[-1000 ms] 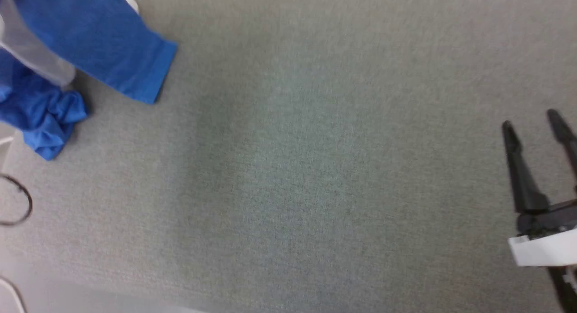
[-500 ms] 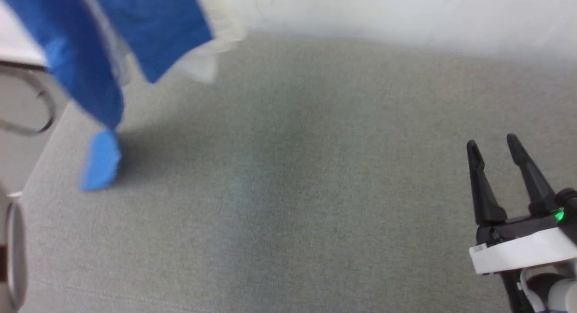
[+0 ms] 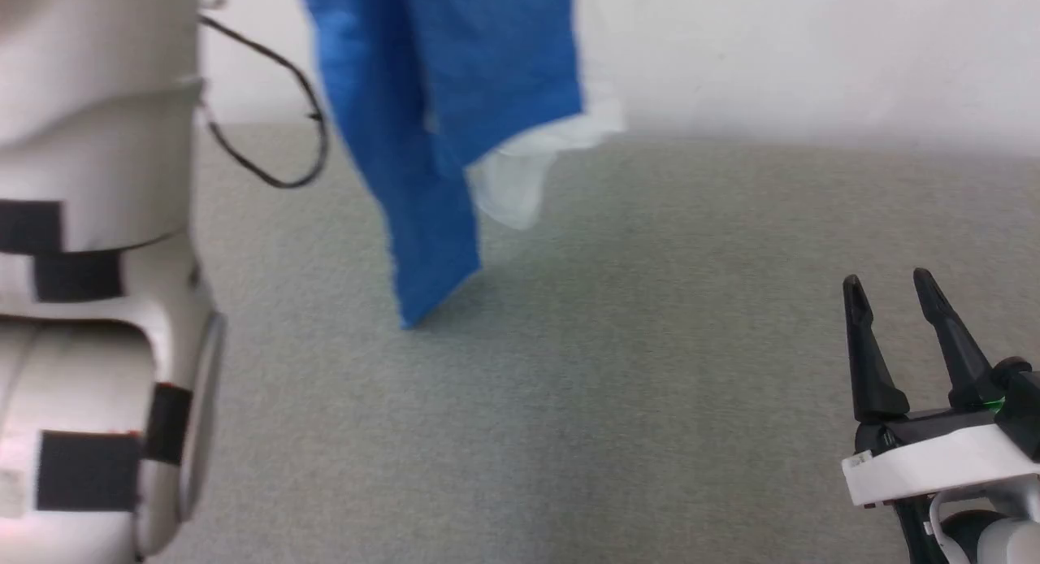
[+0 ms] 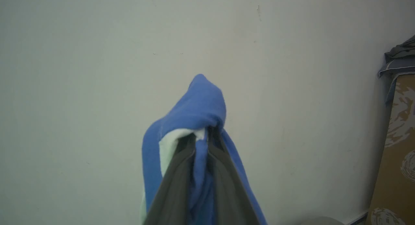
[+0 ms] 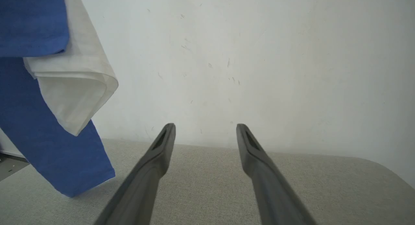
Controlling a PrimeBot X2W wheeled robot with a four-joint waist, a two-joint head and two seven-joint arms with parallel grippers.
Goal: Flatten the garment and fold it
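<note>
Head cam tilted up vs prev; we now see garment lifted, hanging blue w/ white flap, tip near worktop. L tool pinches it; R tool gapes, well apart

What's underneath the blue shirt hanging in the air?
Just the grey cloth-covered surface; the garment dangles from the left gripper. Its lowest tip hides the spot right below, so touching cannot be told.

Left arm raised and gripping, right arm low and open.
Your left gripper pinches the garment between closed fingers, its pale forearm upright by the worktop's left edge; your right gripper hovers over the near right corner, fingers spread wide.
</note>
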